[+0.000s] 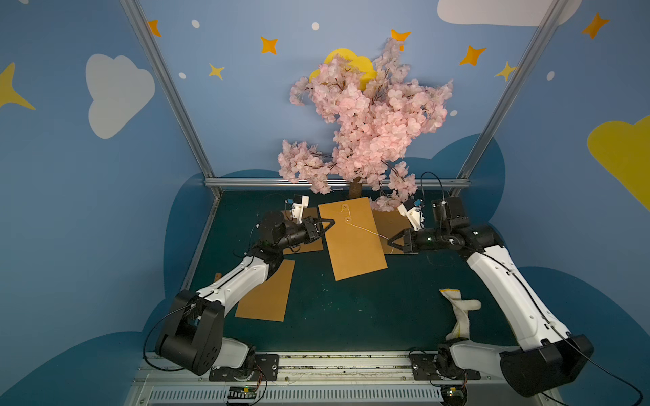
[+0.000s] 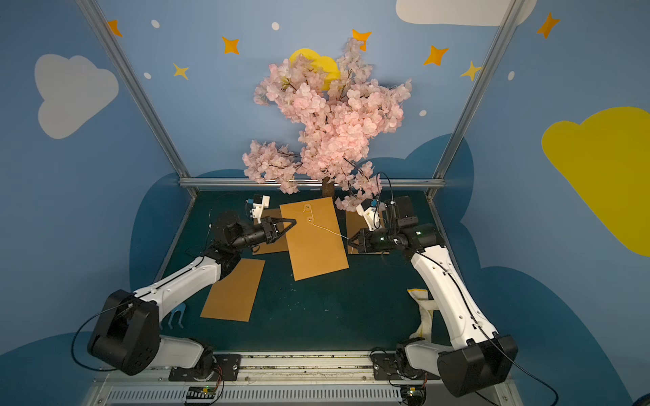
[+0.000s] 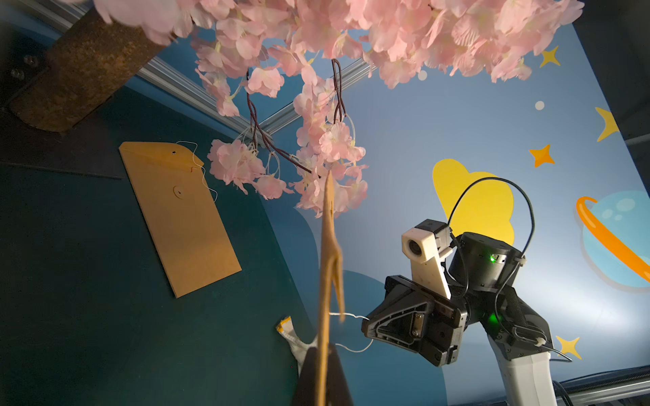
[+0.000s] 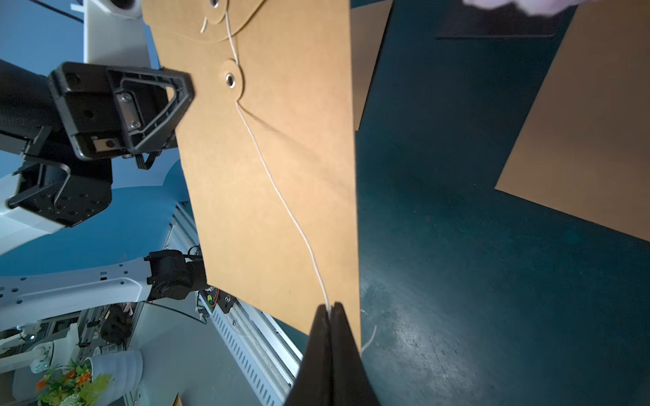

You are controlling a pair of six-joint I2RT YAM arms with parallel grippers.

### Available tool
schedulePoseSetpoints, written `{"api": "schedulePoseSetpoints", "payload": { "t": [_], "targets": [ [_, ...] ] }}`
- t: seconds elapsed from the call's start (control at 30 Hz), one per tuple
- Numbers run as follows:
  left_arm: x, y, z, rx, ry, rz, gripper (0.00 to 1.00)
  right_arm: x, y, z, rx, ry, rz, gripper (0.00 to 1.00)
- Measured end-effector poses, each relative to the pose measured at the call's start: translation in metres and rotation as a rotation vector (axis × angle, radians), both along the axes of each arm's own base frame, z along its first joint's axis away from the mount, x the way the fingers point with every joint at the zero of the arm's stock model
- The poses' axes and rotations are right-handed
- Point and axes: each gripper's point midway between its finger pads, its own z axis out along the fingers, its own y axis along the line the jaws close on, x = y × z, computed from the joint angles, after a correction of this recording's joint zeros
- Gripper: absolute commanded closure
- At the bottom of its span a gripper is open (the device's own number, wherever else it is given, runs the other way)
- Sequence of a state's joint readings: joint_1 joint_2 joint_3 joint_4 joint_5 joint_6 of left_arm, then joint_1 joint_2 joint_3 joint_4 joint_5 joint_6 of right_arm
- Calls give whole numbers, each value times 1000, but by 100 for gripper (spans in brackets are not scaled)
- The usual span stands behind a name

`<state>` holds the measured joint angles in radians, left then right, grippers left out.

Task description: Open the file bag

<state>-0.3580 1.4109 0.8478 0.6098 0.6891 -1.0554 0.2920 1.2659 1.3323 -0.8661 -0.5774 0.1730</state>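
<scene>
Over the dark green surface (image 1: pixel 351 316), the brown file bag (image 1: pixel 355 246) is held up between my arms. My left hand (image 1: pixel 331 223) is clamped tight on its side edge; my right hand (image 1: pixel 389 242) is pinched closed on the white string (image 1: pixel 367 230) running from the bag's lower button (image 1: pixel 348 219).

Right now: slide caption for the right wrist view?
Right jaws shut on the white string running from the lower button of the file bag; left jaws clamp the bag's edge.
</scene>
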Motion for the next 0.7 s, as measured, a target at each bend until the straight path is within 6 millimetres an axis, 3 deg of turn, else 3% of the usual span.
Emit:
{"api": "schedulePoseSetpoints", "payload": {
  "t": [0.27, 0.7],
  "targets": [
    [-16, 2, -20, 17, 36, -33, 97, 22, -18, 13, 5, -21, -72, 100],
    [-43, 5, -40, 56, 47, -82, 97, 47, -16, 38, 21, -73, -82, 100]
  ]
}}
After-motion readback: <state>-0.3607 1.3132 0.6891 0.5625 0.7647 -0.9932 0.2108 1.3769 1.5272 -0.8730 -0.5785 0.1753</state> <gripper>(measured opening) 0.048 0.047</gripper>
